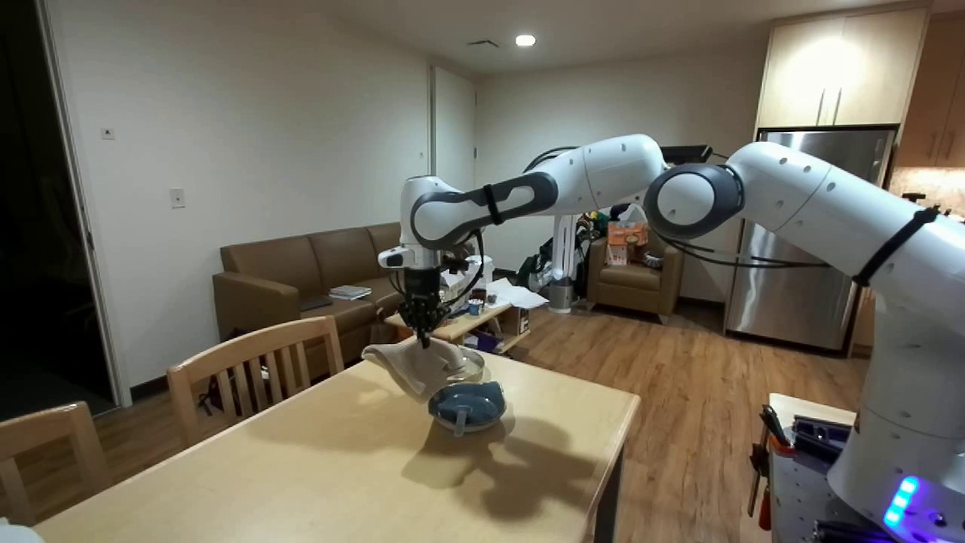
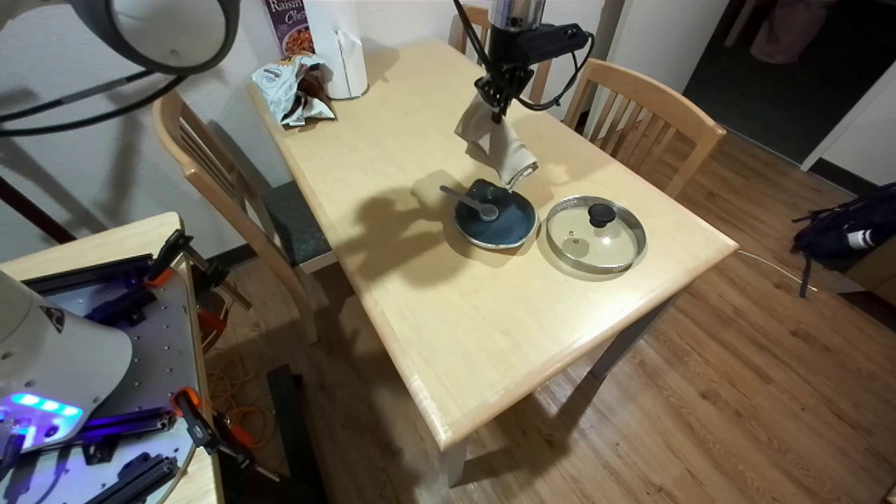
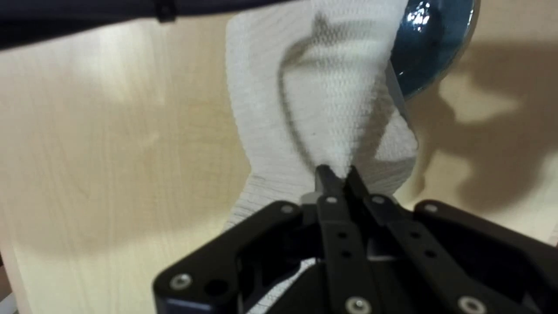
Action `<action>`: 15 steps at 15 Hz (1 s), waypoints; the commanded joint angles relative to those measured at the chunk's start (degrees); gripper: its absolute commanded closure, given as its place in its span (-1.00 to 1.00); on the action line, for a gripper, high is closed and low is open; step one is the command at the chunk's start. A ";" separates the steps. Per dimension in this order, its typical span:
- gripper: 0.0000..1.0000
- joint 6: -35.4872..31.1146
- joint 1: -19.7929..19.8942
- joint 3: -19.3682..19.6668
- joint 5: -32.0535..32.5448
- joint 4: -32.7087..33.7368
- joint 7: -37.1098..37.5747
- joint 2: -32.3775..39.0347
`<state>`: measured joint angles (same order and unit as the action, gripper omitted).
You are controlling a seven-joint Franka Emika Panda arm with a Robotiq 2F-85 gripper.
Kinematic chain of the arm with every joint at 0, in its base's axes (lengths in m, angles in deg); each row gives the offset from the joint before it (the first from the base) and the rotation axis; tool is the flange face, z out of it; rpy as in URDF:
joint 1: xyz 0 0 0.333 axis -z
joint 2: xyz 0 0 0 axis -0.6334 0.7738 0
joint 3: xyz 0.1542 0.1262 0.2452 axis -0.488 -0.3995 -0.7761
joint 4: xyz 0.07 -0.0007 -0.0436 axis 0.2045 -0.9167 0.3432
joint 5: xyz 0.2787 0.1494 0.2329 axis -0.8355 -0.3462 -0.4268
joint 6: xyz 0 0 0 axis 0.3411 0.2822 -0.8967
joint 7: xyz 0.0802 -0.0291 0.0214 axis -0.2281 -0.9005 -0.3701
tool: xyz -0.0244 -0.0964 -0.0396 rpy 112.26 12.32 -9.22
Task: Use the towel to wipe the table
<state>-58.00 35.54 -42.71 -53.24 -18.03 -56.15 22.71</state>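
The towel [image 1: 413,368] is pale beige cloth. It hangs folded from my gripper [image 1: 424,341] above the table [image 1: 324,467], and it shows in an exterior view [image 2: 498,148] too. In the wrist view the gripper [image 3: 338,173] has its fingertips closed on a pinched fold of the towel [image 3: 266,91]. The towel's lower end hangs beside the blue pan [image 2: 509,227], close to its rim. I cannot tell whether it touches the pan or the table. In the wrist view the towel covers part of the pan [image 3: 429,43].
A grey spoon [image 2: 483,210] lies across the pan. A glass lid [image 2: 595,241] with a black knob rests beside the pan. A snack bag [image 2: 290,91] and a paper towel roll [image 2: 341,56] stand at the table's end. Wooden chairs [image 1: 256,362] line the table's sides.
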 commanded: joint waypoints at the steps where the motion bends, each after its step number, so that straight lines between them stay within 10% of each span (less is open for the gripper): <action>1: 0.97 0.60 -1.18 -1.57 -0.62 1.92 -2.42 2.21; 15: 0.97 13.16 -11.84 0.62 1.18 13.91 -12.34 9.97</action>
<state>-49.96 26.25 -43.41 -52.97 -10.56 -65.76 31.48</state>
